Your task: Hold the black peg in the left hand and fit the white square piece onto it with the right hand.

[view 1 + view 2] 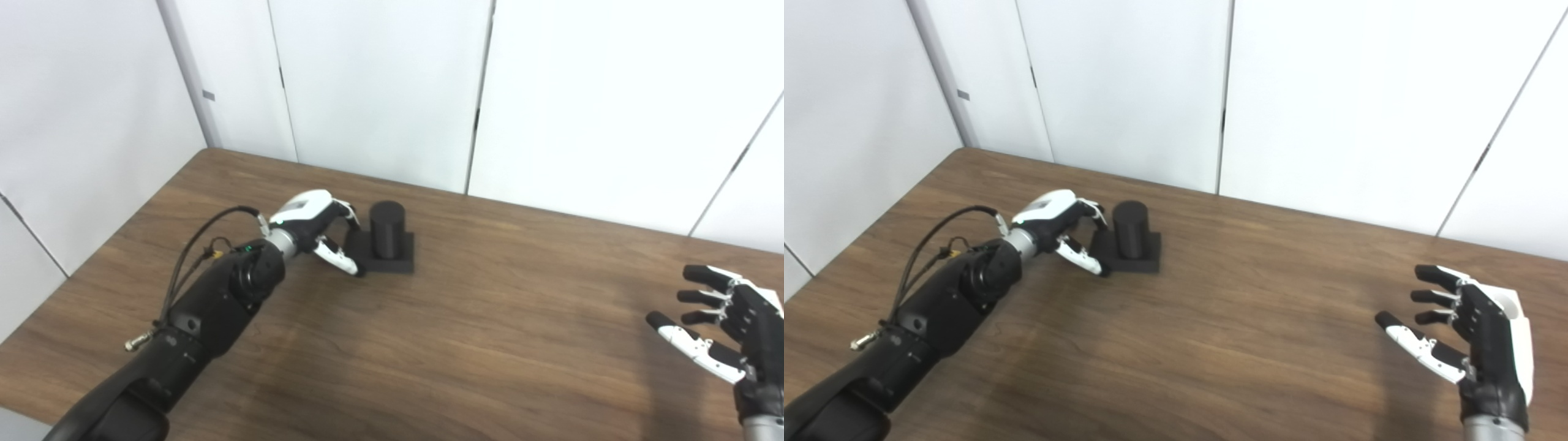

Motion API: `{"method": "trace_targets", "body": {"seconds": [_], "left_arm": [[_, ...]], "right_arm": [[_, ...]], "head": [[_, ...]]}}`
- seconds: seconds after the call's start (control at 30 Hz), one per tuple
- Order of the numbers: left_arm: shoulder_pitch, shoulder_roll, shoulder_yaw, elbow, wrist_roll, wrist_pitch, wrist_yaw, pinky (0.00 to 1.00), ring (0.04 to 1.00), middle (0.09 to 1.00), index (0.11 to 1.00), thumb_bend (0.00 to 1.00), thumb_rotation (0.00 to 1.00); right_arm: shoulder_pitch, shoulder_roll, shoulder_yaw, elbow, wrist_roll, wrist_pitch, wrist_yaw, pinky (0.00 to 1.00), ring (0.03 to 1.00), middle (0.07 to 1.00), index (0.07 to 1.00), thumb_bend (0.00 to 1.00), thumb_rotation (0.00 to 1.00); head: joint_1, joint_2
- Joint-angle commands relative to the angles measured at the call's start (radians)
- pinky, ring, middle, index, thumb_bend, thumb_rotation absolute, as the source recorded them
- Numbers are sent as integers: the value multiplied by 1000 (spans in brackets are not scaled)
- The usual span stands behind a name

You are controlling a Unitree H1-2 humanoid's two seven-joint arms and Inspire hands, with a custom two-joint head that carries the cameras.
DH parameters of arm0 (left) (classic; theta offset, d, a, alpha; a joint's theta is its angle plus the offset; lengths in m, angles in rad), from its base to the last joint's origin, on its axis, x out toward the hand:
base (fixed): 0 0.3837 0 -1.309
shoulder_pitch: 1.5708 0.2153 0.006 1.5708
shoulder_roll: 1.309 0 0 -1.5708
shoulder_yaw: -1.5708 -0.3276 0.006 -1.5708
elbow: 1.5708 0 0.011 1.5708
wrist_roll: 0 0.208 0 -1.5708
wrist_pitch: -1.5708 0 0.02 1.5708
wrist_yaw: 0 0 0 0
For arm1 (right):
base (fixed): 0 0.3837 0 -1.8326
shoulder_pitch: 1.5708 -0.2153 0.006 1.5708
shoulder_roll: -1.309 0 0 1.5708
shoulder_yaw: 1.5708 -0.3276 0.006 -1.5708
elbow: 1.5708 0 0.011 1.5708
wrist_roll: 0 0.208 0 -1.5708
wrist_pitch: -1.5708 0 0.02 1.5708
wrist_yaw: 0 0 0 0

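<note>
While left robot hand grips black peg's base, right robot hand spread, empty.

Black peg upright on square black base, toward far side of wooden table. Left hand just beside peg's left, fingers curled toward it, gripping its base. Right hand well apart, near right, fingers spread, holding nothing.
</note>
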Motion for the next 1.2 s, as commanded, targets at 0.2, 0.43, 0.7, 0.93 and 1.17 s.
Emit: {"method": "trace_targets", "body": {"seconds": [0.2, 0.43, 0.7, 0.93, 1.17], "left_arm": [[8, -53, -63, -85, 8, -103, -37, 811, 942, 894, 483, 525, 66], [15, -69, -84, -105, 4, -142, -69, 801, 945, 901, 482, 525, 66], [30, -74, -116, -148, 12, -161, -96, 768, 932, 888, 483, 525, 67], [47, -73, -132, -191, 13, -176, -121, 773, 930, 886, 485, 524, 68], [51, -83, -154, -188, 2, -212, -147, 762, 923, 879, 486, 524, 69]], "right_arm": [[-35, -23, -11, 1, 0, -71, -14, 483, 627, 712, 656, 578, 0], [-35, -21, -4, -6, -12, -56, -14, 469, 613, 709, 657, 573, 0], [-43, -17, 5, 17, -20, -90, -22, 469, 617, 711, 656, 584, 0], [-41, -15, 12, 11, -30, -85, -28, 472, 616, 709, 661, 586, 0], [-42, -14, 18, 21, -31, -103, -35, 468, 612, 703, 653, 598, 0]], "head": [[-8, 2], [-31, 13], [-79, 30], [-118, 42], [-158, 57]]}}
